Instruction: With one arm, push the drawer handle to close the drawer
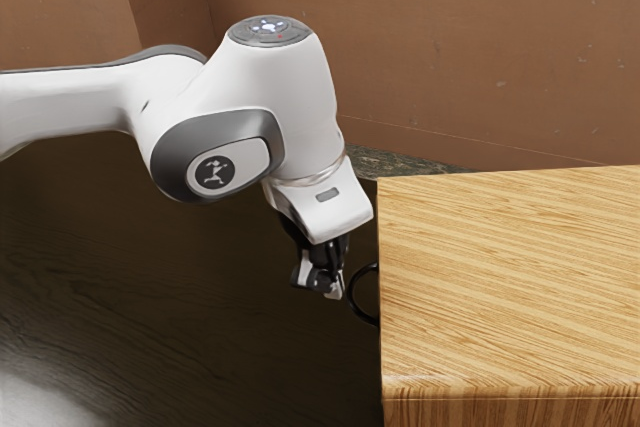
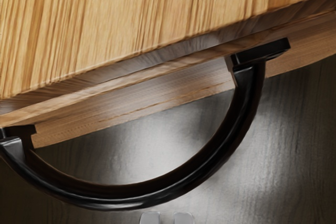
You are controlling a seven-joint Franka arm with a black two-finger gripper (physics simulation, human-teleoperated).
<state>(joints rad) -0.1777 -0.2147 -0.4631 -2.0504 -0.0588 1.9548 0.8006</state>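
Drawer handle (image 2: 121, 196) just to the exterior view's right of the pincer (image 1: 334, 289), its bow facing the arm (image 1: 72, 104).
The handle's long axis runs near to far along the drawer front (image 2: 173, 92), so the push should go across that axis, toward the exterior view's right and into the wooden cabinet (image 1: 510, 277). The pincer is on the outer side of the bow, beside its rounded middle; whether they touch, I cannot tell. Nor can I tell if the pincer is spread or pressed together. The drawer front lies close under the cabinet's edge, so I judge little travel is left, if any. A push off the bow's middle could slip around the curve toward the near or far end.
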